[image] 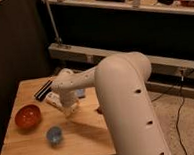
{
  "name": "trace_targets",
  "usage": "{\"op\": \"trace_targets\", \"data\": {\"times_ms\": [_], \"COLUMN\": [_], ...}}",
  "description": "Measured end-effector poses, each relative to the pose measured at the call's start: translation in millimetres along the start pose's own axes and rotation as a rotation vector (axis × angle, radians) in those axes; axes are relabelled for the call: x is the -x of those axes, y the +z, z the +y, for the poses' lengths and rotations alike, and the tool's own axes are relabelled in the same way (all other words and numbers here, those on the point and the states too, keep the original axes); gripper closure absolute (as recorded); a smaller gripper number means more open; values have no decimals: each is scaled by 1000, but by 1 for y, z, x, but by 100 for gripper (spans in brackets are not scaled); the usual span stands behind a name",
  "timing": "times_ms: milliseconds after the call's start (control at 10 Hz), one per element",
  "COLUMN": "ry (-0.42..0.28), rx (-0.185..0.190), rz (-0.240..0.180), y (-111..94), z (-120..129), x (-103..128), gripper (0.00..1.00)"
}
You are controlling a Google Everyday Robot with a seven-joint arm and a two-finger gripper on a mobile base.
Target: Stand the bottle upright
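The bottle (54, 99) is a small white oblong shape lying on its side on the wooden table (84, 138), right of the red bowl. My gripper (69, 109) comes down from the thick white arm (122, 100) and sits right at the bottle's right end, touching or overlapping it. The wrist hides part of the bottle.
A red bowl (27, 116) stands at the table's left. A small blue cup-like object (54, 134) sits near the front. A flat black bar (43, 90) lies behind the bottle. A small red-brown piece (99, 110) peeks out beside the arm. A dark wall and rail stand behind the table.
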Motion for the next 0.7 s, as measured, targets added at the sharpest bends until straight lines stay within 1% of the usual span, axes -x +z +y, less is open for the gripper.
{"op": "trace_targets", "data": {"times_ms": [100, 200, 400, 700], "ry": [-6, -11, -20, -23], "rx": [-4, -7, -16, -25], "rz": [12, 19, 33, 42], "y": [2, 3, 6, 6], "z": [1, 2, 3, 1], "x": [-1, -1, 0, 1], "gripper": [48, 49, 49, 49]}}
